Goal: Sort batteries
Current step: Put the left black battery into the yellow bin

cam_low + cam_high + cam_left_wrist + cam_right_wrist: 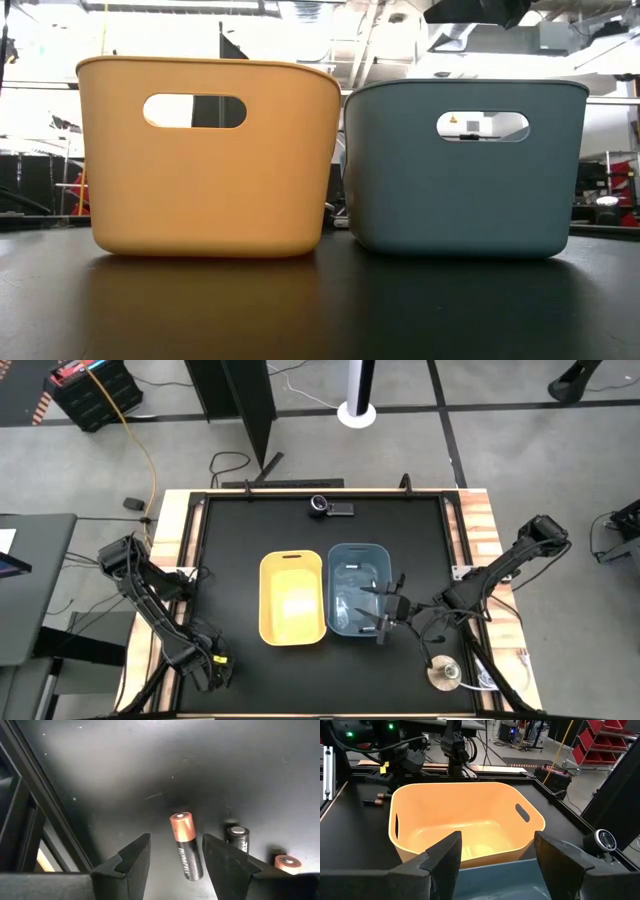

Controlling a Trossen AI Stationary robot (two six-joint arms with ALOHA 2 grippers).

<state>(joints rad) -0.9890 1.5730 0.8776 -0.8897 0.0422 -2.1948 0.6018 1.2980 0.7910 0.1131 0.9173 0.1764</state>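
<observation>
My left gripper (176, 838) (215, 665) is open, low over the black table near its near left corner. Its fingers stand on either side of a black battery with a copper end (186, 846) that lies flat on the table. Two more batteries (238, 837) (287, 863) lie just beside it. My right gripper (497, 835) (385, 610) is open and holds nothing, above the right rim of the blue bin (358, 588). The right wrist view looks over the yellow bin (465, 827) to the batteries (377, 800) by the left arm.
The yellow bin (205, 155) and the blue bin (465, 165) stand side by side at the table's middle. A round silver disc (445, 675) lies near the near right corner. A small camera (325, 507) sits at the far edge. The table's raised frame (30, 820) runs close beside my left gripper.
</observation>
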